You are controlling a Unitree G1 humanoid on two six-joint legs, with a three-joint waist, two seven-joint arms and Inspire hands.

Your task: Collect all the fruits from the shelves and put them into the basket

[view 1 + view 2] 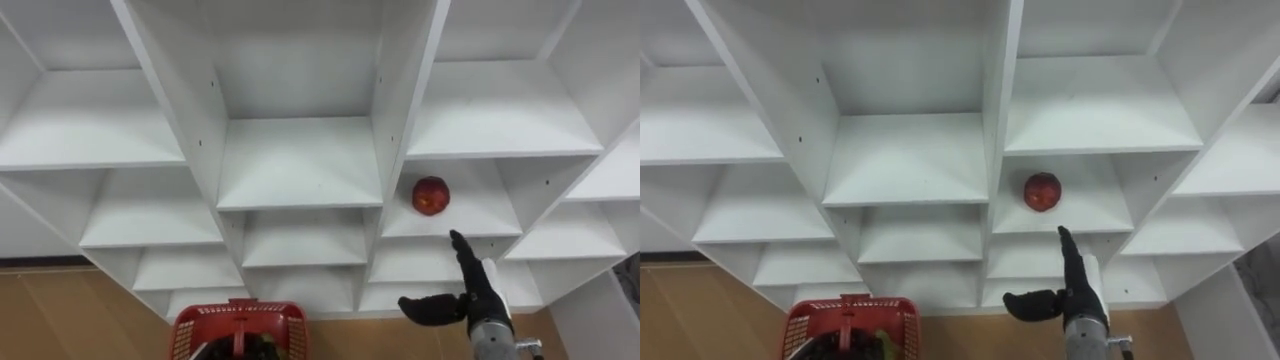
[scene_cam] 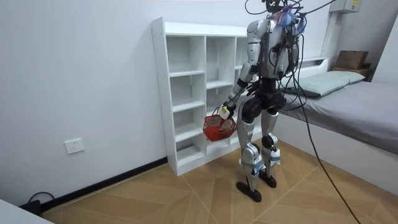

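Red apple [image 1: 431,195] sits on a white shelf in the closet [image 1: 300,160], in the column just right of the middle. The right hand [image 1: 480,300] is up in front of the shelves, with the apple at about 11 o'clock from it, near but not touching. Its fingers are straight and point up, its thumb sticks out sideways, and it holds nothing. The left hand [image 2: 224,111] hangs low, curled round the handle of a red basket [image 1: 240,325], at 9 o'clock from the right hand. The robot stands right at the closet.
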